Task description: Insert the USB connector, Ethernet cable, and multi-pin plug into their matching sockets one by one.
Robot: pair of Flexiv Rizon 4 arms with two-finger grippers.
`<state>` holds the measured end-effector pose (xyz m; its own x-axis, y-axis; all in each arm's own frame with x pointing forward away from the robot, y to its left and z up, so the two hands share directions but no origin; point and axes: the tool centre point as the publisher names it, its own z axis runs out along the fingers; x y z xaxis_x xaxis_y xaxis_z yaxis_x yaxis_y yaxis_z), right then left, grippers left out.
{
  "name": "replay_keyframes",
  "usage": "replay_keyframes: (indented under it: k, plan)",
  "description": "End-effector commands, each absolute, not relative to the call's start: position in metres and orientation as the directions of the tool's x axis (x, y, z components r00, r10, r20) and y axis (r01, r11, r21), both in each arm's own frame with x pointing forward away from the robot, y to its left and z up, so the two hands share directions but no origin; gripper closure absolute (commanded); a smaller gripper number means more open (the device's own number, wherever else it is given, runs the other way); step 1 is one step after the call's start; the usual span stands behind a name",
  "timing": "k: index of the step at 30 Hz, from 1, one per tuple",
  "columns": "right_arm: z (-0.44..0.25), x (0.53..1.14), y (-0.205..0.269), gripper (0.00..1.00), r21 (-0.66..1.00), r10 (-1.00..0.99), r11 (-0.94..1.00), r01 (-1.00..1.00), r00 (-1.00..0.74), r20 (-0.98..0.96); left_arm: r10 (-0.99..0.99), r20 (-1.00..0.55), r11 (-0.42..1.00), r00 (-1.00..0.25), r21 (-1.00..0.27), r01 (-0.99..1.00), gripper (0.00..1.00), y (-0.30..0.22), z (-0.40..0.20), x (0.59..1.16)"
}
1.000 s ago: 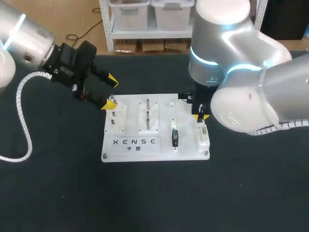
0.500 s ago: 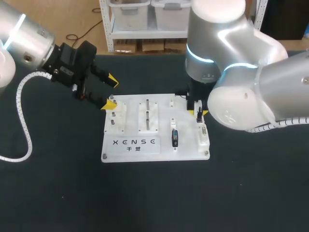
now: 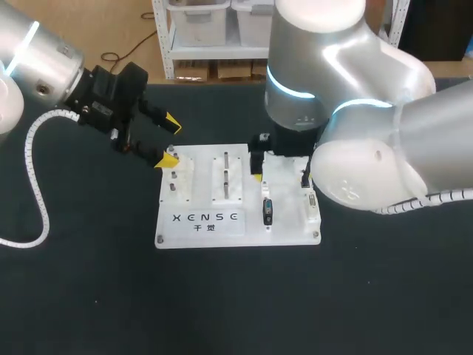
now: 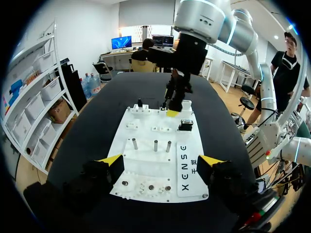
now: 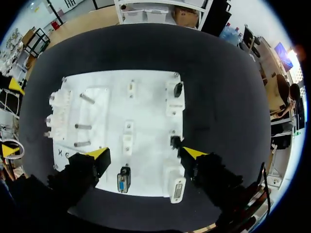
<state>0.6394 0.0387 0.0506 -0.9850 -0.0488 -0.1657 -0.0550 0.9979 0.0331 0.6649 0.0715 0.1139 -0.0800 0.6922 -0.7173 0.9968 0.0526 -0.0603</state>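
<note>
Two pairs of yellow-tipped fingers are shown over one white board (image 3: 166,235) on the dark counter (image 3: 81,296).

Left: the left fingers (image 3: 167,158) are spread wide and grip nothing. They hang at the board's far left corner, one tip over the corner and the other beyond the board's far edge. Whether the nearer tip rests on the board cannot be told. In the left wrist view a row of three short metal pegs with white gears lies below the gap between these fingers, and three upright metal pegs (image 4: 155,144) stand ahead of them. Neither finger touches any of these pegs.

Right: the right fingers (image 5: 97,154) are likewise parted and empty, held above the board's far right part. The black, blue-faced multi-pin plug (image 5: 123,183) stands in the board below the gap between them. It is nearer the finger on the left arm's side and clear of both. A white block with a multi-pin socket (image 5: 176,189) lies near the plug, below the other finger. A small black part (image 5: 175,141) sits just beside that finger's tip; contact cannot be told. Ahead of the fingers stands a second block with a black plug standing up in it. Which fitting is USB or Ethernet cannot be told.
</note>
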Motion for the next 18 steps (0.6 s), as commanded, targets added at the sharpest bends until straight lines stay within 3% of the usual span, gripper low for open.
replay_keyframes:
  k: [1, 18]
  plan:
    - [0.046, 0.627, 0.047, 0.0, 0.043, -0.061, 0.997, -0.068, -0.987, -0.146, 0.69, -0.719, 0.052, -0.078, -0.058, 0.997, 0.0, 0.072, 0.113, 0.664]
    - [0.032, 0.598, 0.066, 0.0, 0.053, -0.113, 0.992, -0.118, -0.99, -0.089, 0.69, -0.719, 0.052, -0.078, -0.058, 0.997, 0.0, 0.072, 0.113, 0.664]
